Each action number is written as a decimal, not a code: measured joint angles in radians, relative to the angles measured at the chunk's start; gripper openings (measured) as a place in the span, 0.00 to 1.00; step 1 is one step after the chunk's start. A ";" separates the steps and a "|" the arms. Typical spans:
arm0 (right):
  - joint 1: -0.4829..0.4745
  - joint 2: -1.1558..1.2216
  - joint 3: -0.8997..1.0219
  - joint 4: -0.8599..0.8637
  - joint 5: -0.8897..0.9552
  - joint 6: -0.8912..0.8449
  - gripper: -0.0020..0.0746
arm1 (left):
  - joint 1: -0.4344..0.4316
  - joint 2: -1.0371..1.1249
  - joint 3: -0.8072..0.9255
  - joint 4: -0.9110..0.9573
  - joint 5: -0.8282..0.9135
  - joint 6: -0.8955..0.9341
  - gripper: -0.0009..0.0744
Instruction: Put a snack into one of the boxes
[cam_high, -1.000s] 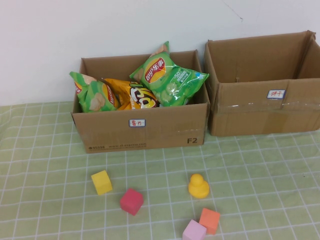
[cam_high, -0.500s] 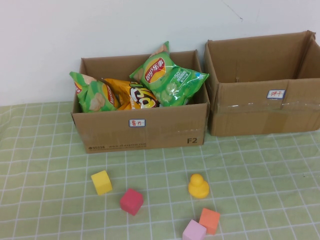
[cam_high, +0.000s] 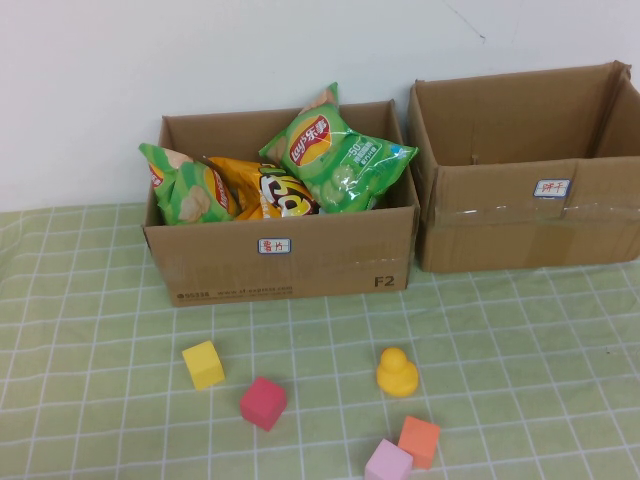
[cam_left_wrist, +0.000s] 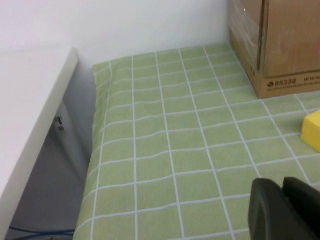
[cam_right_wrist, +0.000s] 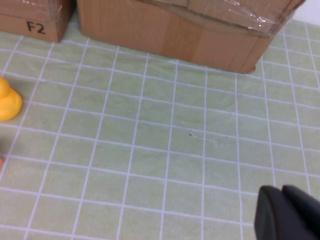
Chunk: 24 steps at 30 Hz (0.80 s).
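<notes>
Snack bags piled in left box, far-centre; right box beside. Left gripper and right gripper low near table edge; jaw state indeterminate. Neither clearly nearer.

Likely a lab test bench, green checked cloth, labelled cardboard boxes, toy blocks

Both arms out of high view; black left gripper and black right gripper hover low over table.
</notes>
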 joint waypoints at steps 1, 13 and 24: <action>0.000 0.000 0.000 0.000 0.000 0.000 0.03 | 0.000 0.000 0.000 -0.005 0.004 0.014 0.05; 0.000 0.000 0.000 0.000 0.000 0.002 0.03 | 0.003 0.000 -0.002 -0.029 0.008 0.143 0.05; 0.000 0.000 0.000 0.000 0.000 0.002 0.02 | 0.007 0.000 -0.002 -0.035 0.009 0.066 0.05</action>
